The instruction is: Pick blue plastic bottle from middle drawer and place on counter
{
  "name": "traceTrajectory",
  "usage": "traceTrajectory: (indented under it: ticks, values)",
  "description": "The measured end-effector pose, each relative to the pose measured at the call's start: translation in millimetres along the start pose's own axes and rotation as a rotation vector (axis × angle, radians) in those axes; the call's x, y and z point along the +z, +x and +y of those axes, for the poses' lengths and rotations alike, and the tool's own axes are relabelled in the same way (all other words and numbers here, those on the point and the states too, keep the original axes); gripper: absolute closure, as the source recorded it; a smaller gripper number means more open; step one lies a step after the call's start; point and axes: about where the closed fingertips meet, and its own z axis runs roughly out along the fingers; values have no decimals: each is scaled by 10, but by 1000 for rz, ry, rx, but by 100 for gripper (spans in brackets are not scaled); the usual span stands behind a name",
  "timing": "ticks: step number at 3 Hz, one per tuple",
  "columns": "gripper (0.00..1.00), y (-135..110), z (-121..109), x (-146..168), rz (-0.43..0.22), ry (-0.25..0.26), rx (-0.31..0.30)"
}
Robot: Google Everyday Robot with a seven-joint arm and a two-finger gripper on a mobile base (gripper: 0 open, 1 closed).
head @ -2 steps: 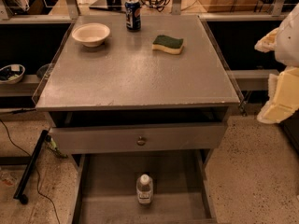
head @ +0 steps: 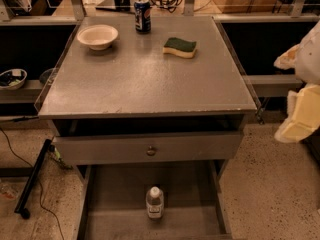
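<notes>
Change from a moment ago is pretty tiny: the cream-and-yellow gripper (head: 299, 109) at the right edge of the camera view has sunk a little lower. It's hanging off to the side of the large grey speckled counter (head: 145, 79), above the floor and well apart from anything it needs. Honestly can't tell if it's released or clenched from here, but it isn't holding anything.

The small clear plastic bottle with the white cap (head: 154, 202) hasn't budged. It stands upright on the bare floor of the wide, shallow grey metal drawer (head: 115, 194), which is pulled out at the bottom, below the grey drawer front with the round brass knob (head: 151, 150).

So my read: we're only at the approach. The arm looks to be starting down toward drawer level, with the pick not yet begun and the whole trip to the bottle left.
</notes>
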Motion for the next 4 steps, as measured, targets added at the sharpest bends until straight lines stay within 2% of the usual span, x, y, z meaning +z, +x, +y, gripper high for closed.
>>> traceTrajectory:
  ticks: [1, 2, 3, 4]
  values:
    - [0, 227, 21, 344, -38, -86, 35]
    - [0, 395, -46, 543, -74, -137, 38]
    - [0, 228, -184, 433, -97, -135, -26]
    - [0, 242, -175, 453, -102, -143, -24]
